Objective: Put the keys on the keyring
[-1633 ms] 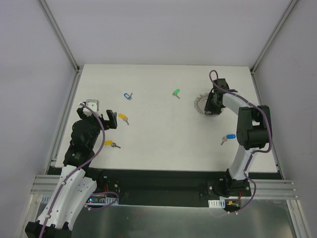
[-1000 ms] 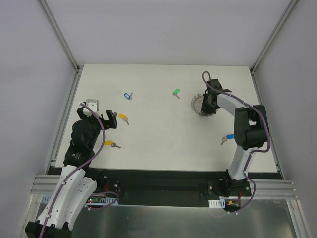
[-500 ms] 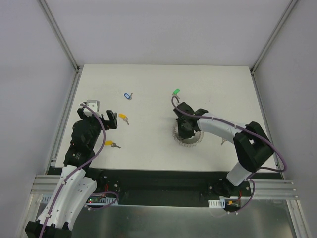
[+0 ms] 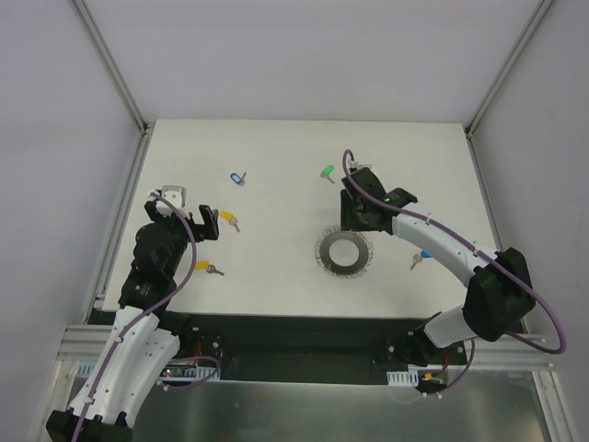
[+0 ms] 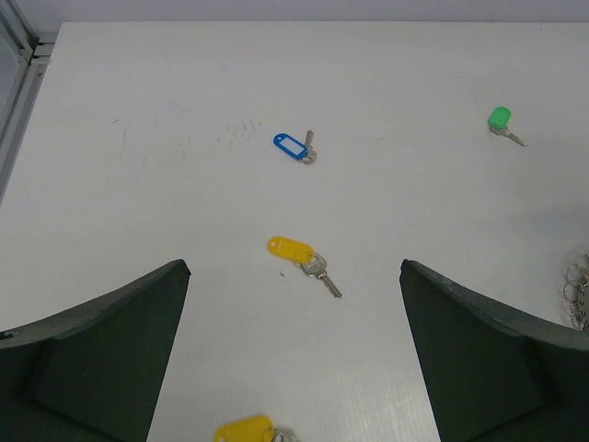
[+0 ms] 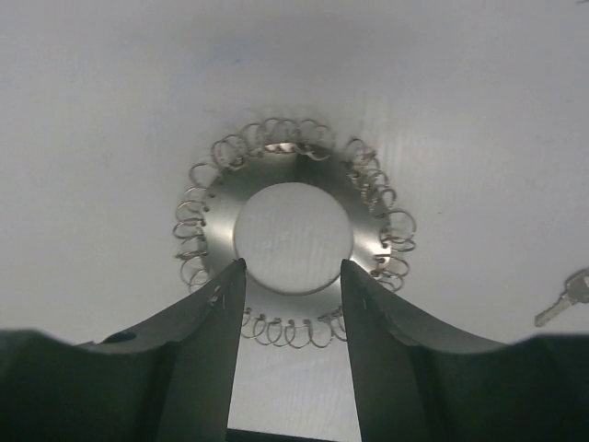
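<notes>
The keyring (image 4: 344, 251), a silver ring edged with small wire loops, lies flat mid-table. My right gripper (image 4: 352, 226) hovers just behind it, open, nothing between its fingers. In the right wrist view the keyring (image 6: 293, 230) lies beyond the spread fingertips (image 6: 235, 276) of the right gripper (image 6: 292, 267). The solid-blue key (image 4: 425, 255) lies right of the ring. The green key (image 4: 327, 171), pale blue key (image 4: 238, 178) and two yellow keys (image 4: 228, 218) (image 4: 204, 266) lie apart on the table. My left gripper (image 4: 184, 214) is wide open at the left, above a yellow key (image 5: 293, 249).
White table with a metal frame rail (image 4: 124, 212) along the left edge and walls on three sides. A silver key blade (image 6: 563, 302) shows at the right edge of the right wrist view. The ring's edge (image 5: 578, 290) peeks in at the left wrist view's right.
The right gripper carried the keyring from the far right to mid-table, then opened and drew back off it. The left arm has not moved.
</notes>
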`<action>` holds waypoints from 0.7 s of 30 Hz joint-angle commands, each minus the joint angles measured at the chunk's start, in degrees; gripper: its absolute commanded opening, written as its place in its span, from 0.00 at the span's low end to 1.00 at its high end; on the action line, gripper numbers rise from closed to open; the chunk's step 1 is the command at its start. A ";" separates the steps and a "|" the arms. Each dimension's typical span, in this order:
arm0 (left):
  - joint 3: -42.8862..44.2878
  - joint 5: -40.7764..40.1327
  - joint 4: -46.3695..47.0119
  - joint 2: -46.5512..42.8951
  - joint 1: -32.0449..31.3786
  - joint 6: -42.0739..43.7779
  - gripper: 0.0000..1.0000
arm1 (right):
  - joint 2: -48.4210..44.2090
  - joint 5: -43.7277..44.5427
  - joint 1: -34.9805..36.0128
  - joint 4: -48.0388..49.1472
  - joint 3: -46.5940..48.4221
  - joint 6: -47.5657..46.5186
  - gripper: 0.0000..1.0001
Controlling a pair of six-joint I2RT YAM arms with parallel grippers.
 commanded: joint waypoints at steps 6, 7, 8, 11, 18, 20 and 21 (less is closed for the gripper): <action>-0.11 1.44 2.88 0.06 -0.93 0.37 0.99 | 0.18 -3.08 -6.11 11.76 -5.46 0.41 0.47; -0.11 1.44 2.88 0.06 -0.93 0.37 0.99 | 0.89 -3.61 -5.94 13.35 -5.63 -1.94 0.47; -0.19 1.44 2.88 0.06 -1.02 0.37 0.99 | 1.59 -3.52 -5.33 15.11 -6.16 -3.45 0.46; -0.20 1.53 2.88 -0.03 -1.11 0.28 0.99 | 4.49 -1.68 -4.62 19.78 -6.16 -8.20 0.44; -0.20 1.53 2.88 0.23 -1.11 0.45 0.99 | 11.35 -1.94 -0.31 19.70 -1.16 -16.29 0.41; -0.20 1.44 2.88 0.32 -1.11 0.45 0.99 | 12.15 -3.69 0.39 19.78 -1.24 -16.29 0.41; -0.20 1.44 2.88 0.41 -1.11 0.37 0.99 | 12.06 -4.05 0.65 19.87 -1.33 -16.03 0.41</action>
